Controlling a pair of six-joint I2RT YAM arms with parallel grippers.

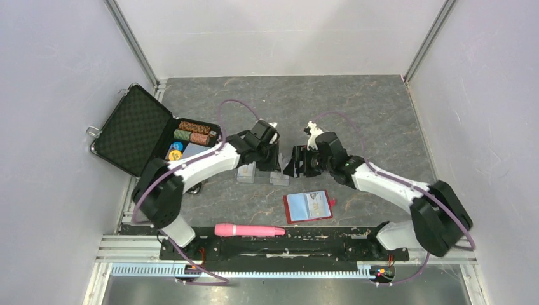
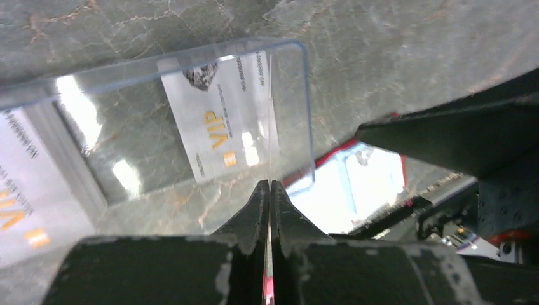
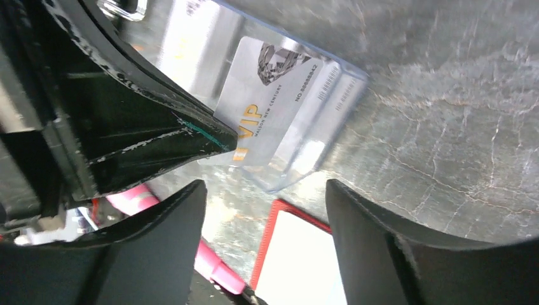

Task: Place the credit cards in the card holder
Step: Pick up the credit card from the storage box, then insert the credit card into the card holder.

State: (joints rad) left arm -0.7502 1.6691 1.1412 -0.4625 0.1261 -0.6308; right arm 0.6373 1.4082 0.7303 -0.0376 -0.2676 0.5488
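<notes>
Seen from above, the left hand covers only a back part of the clear case [image 1: 259,175] at the middle of the surface [image 1: 381,114]. The left hand [image 2: 270,185] is clenched on one credit card [image 3: 267,101], which its own camera sees edge-on, as barely a line. The right hand [image 3: 260,190] hangs released just beside it, and both arms bend inward. Two more cards [image 2: 219,121] lie in the case, one of them cut off [image 2: 19,210]. One red card holder [image 1: 308,206] lies open toward the near edge.
</notes>
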